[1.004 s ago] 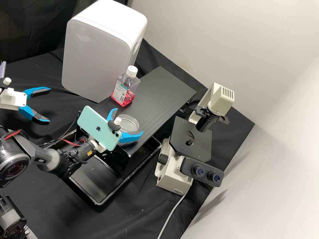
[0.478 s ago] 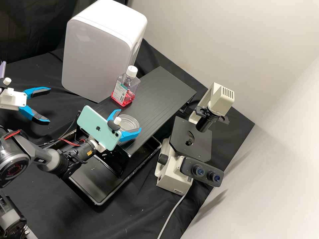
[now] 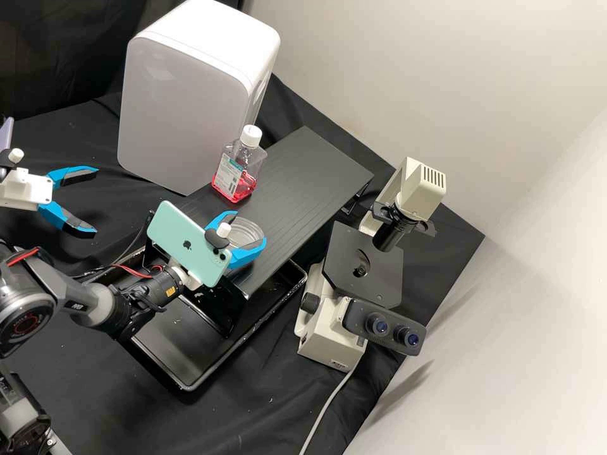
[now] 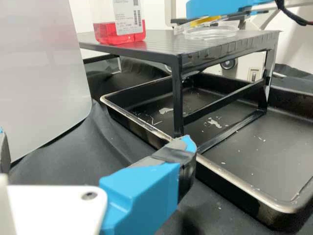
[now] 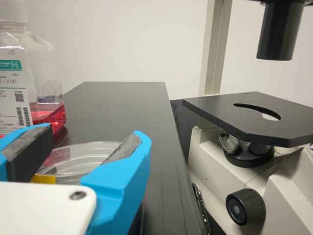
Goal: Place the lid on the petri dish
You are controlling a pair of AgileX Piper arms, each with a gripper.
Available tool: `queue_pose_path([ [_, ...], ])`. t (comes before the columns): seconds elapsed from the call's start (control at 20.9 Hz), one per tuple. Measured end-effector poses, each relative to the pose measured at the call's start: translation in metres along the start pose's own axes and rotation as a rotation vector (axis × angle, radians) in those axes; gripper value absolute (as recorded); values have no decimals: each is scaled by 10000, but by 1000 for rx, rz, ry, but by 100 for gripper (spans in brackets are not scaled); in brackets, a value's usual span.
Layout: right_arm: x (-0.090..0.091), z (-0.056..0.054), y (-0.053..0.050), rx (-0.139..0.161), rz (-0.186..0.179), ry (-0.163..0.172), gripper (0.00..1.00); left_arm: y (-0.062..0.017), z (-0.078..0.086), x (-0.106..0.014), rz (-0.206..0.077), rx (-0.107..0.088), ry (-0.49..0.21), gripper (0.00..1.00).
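The black cloth-covered tabletop (image 3: 76, 126) fills the left and middle of the high view. A white rounded box-shaped appliance (image 3: 196, 88) stands at the upper left. A black ribbed raised platform (image 3: 303, 170) crosses the centre over a shallow black metal tray (image 3: 190, 373). A beige and black microscope (image 3: 373, 278) stands right of centre.

The dark grey right arm (image 3: 95, 303) comes in from the lower left and stretches level toward the centre. It carries a mint-green smartphone (image 3: 186, 243) at its wrist. The left arm's white claw body (image 3: 25, 188) sits at the left edge.

The left claw (image 3: 95, 200) hovers above the cloth, fingers spread wide and holding nothing. The right claw (image 3: 249, 229) sits at the platform's near end, its blue fingers narrowed onto the rim of a clear round plastic petri dish (image 5: 78, 159). The dish rests on the platform. I cannot tell its lid apart from its base.

A clear plastic culture flask with pink liquid and a white cap (image 3: 235, 174) stands on the platform, beyond the dish.

A second ago the right claw's fingers were spread well clear of the dish on both sides. They have since drawn in against it. The dish, flask and left arm have not moved.
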Motion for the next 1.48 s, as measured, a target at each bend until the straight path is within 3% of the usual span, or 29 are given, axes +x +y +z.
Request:
queue_pose_path([
  [0.24, -30, 3, -5, 0, -1, -2, 0, 0, 0, 0, 0, 0, 0, 100],
  [0.29, -30, 3, -5, 0, -1, -2, 100, 0, 0, 0, 0, 0, 0, 100],
  [0.62, -71, 17, 61, -15, 55, -37, 100, 0, 0, 0, 0, 0, 0, 100],
  [1.0, -71, 20, 64, -20, 59, -40, 100, 0, 0, 0, 0, 0, 0, 100],
  [1.24, -96, -51, 95, -19, 72, -13, 100, 0, 0, 0, 0, 0, 0, 100],
  [1.48, -112, -160, 48, -21, 54, 31, 100, 0, 0, 0, 0, 0, 0, 100],
])
